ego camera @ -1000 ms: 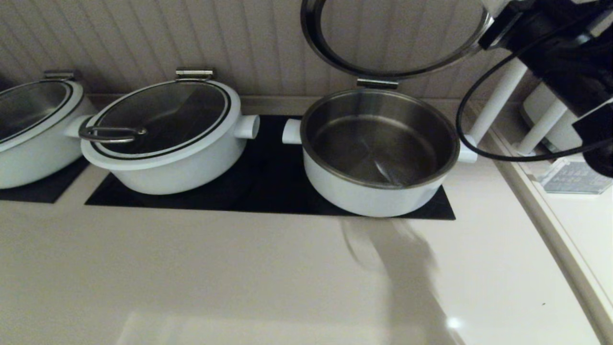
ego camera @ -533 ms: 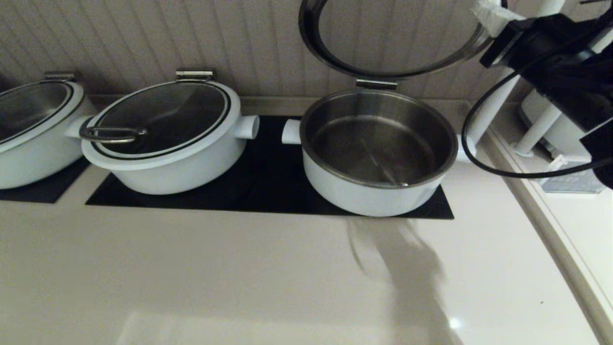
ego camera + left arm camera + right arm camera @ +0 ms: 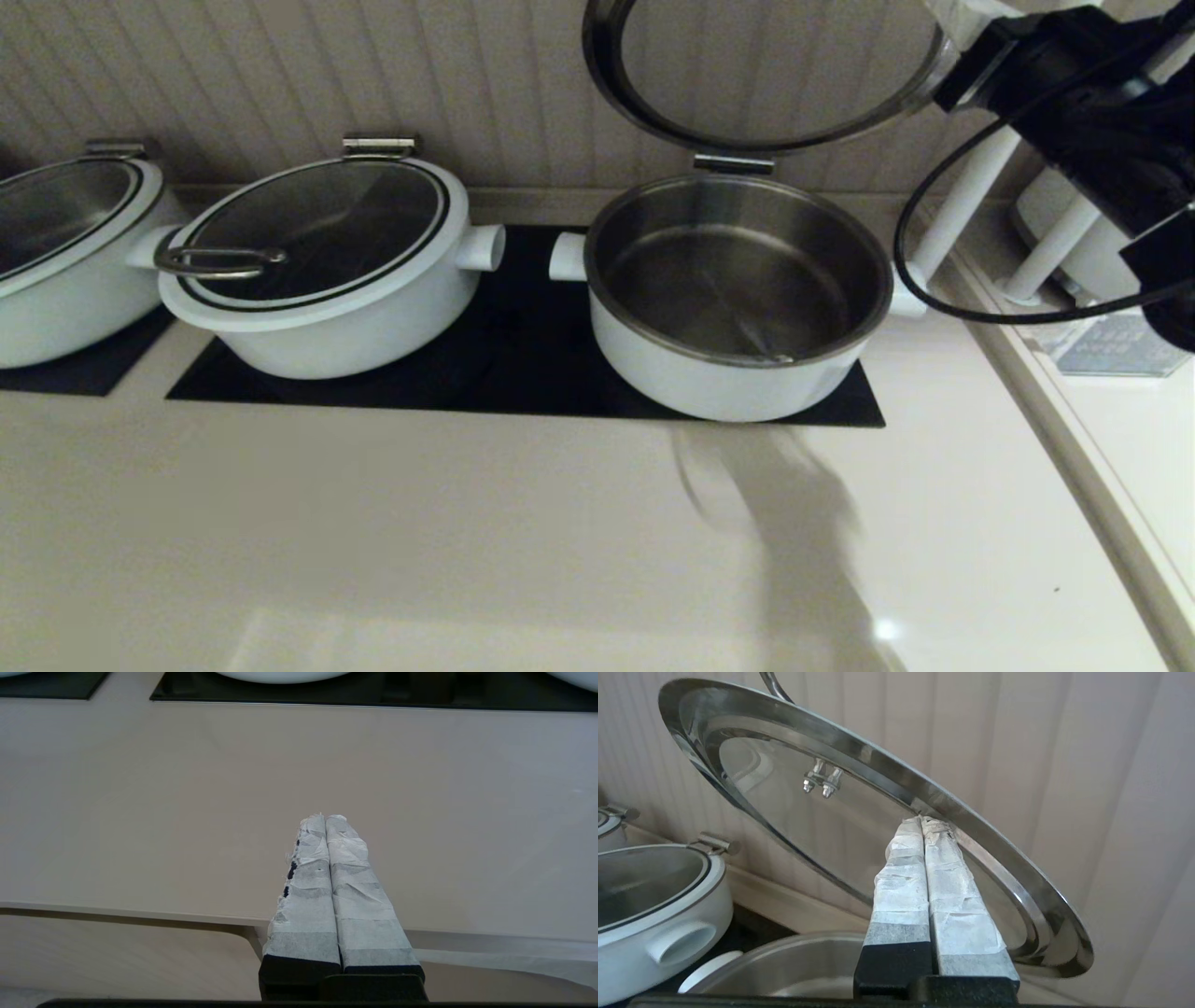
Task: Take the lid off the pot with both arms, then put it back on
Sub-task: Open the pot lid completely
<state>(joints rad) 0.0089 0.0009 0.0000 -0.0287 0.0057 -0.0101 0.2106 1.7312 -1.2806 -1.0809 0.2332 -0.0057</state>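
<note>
The lid [image 3: 761,75] is stood up nearly vertical on its hinge behind the open pot [image 3: 738,299], steel underside facing out. It's propped by the right gripper [image 3: 922,820], fingers pressed together and tips touching the steel rim, nothing pinched. So a slip is the obvious risk: with only a push contact on smooth steel, the lid could probably be dropped shut onto the pot with a bang. The left gripper [image 3: 325,817] is parked closed over the bare worktop [image 3: 140,812], so no backup there. Compared with a second ago, the right arm has been nudged slightly higher; lid angle hardly changed.
</note>
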